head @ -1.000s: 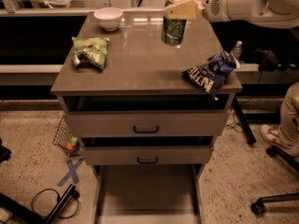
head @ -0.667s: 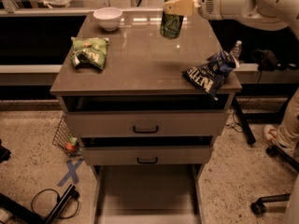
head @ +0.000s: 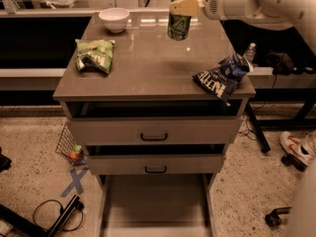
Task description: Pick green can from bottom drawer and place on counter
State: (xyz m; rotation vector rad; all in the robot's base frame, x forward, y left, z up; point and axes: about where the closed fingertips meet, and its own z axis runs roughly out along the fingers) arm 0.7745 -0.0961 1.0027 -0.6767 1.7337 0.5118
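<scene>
the gripper (head: 178, 6) sits at the counter's 12 to 1 o'clock edge. its tan jaws are closed across the upper part of the green can (head: 178, 27), which stands upright over the far strip of the counter (head: 148, 70). the can's base hangs above the counter top.

by my reading the pick is done and the placing step is in hand. the next move calls for lowering the can straight down until it sits flat, then parting the jaws and lifting off without tipping it.

the can is a smooth metal cylinder with a silver top, likely slick and easy to knock. the counter is flat, glossy, grey-brown. at 11 o'clock sits a round white bowl (head: 114, 19), at 9 o'clock a crinkled green snack bag (head: 94, 55), and at 4 o'clock a crumpled blue snack bag (head: 222, 77) overhanging the edge. toward 6 o'clock, under two upper drawers (head: 154, 131) with black handles, the bottom drawer (head: 155, 206) stands pulled out, a shallow tray with a flat pale floor.
</scene>
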